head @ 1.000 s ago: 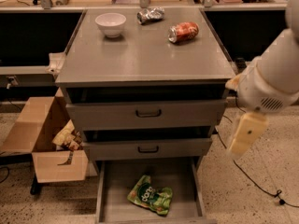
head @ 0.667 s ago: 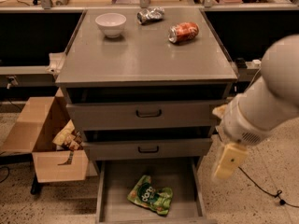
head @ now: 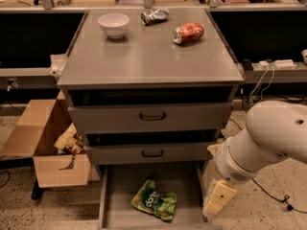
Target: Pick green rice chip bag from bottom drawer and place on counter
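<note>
The green rice chip bag lies flat in the open bottom drawer, near its middle. The grey counter tops the cabinet above the two upper drawers with black handles. My gripper hangs on the white arm at the lower right, over the drawer's right wall, to the right of the bag and apart from it. It holds nothing that I can see.
A white bowl, a crushed silver can and a red can on its side sit on the counter. An open cardboard box with wrappers stands left of the cabinet. Cables trail on the floor at right.
My arm has swung down and left, bringing the gripper from beside the upper drawers to the right edge of the bottom drawer. The bag has not moved.
</note>
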